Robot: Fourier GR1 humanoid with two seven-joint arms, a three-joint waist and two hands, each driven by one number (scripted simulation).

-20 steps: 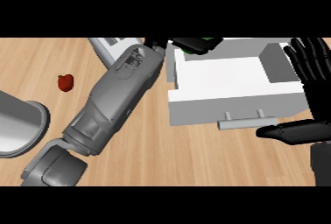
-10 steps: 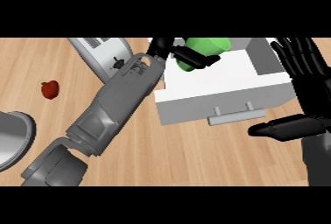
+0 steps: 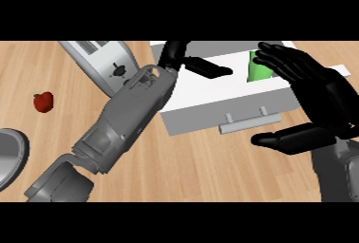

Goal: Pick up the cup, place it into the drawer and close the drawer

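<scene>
We are looking down at the wooden desk (image 3: 210, 161). The green cup (image 3: 259, 69) is sitting inside the open white drawer (image 3: 210, 90), at its right side, partly hidden behind our right robot hand (image 3: 316, 95), whose fingers are spread and holding nothing. Our left robot hand (image 3: 184, 59) is hanging over the drawer's back, seemingly relaxed and away from the cup. A red pepper (image 3: 42, 101) is lying at the left.
</scene>
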